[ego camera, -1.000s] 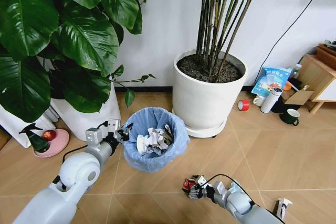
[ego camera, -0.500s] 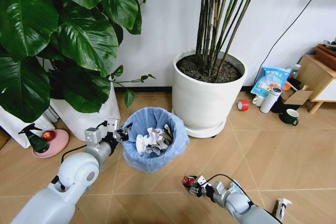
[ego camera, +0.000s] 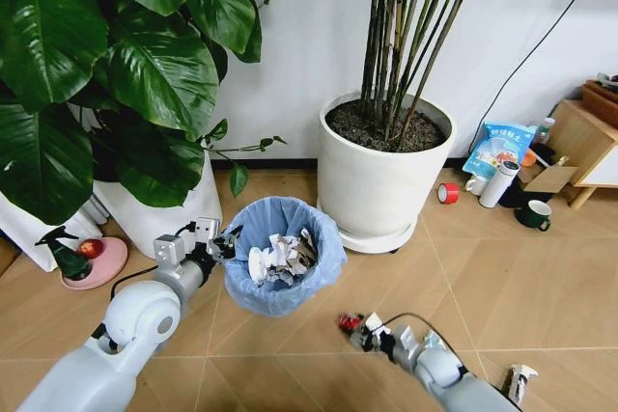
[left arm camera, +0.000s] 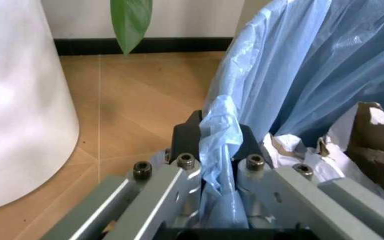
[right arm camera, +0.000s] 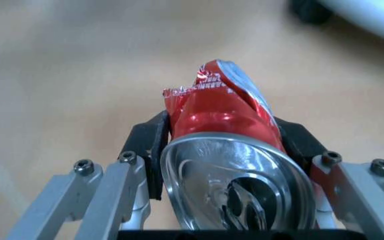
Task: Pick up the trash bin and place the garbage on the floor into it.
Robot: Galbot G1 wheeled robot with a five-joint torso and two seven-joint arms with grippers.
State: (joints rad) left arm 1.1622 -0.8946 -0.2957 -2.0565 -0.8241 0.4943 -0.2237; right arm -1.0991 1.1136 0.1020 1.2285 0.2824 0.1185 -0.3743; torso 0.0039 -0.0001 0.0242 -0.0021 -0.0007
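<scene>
The trash bin (ego camera: 282,267), lined with a light-blue bag, holds crumpled white paper and stands on the wooden floor (ego camera: 502,277) between two plant pots. My left gripper (ego camera: 228,243) is shut on the bin's rim at its left side; in the left wrist view the blue bag (left arm camera: 220,145) is pinched between its fingers (left arm camera: 185,137). My right gripper (ego camera: 350,324) is below and right of the bin, shut on a crushed red can (ego camera: 347,321). The right wrist view shows the can (right arm camera: 222,150) clamped between the black pads (right arm camera: 153,145), above the floor.
A large white pot (ego camera: 384,176) with bamboo stands right of the bin, and a leafy plant's white pot (ego camera: 159,209) stands to the left. A pink dish (ego camera: 92,262) lies far left. A white bottle (ego camera: 498,183), dark mug (ego camera: 534,213) and red tape roll (ego camera: 448,193) are on the right, and a spray bottle is far left.
My right gripper has lifted the red can slightly and moved it up toward the bin. The left gripper and the bin have barely shifted.
</scene>
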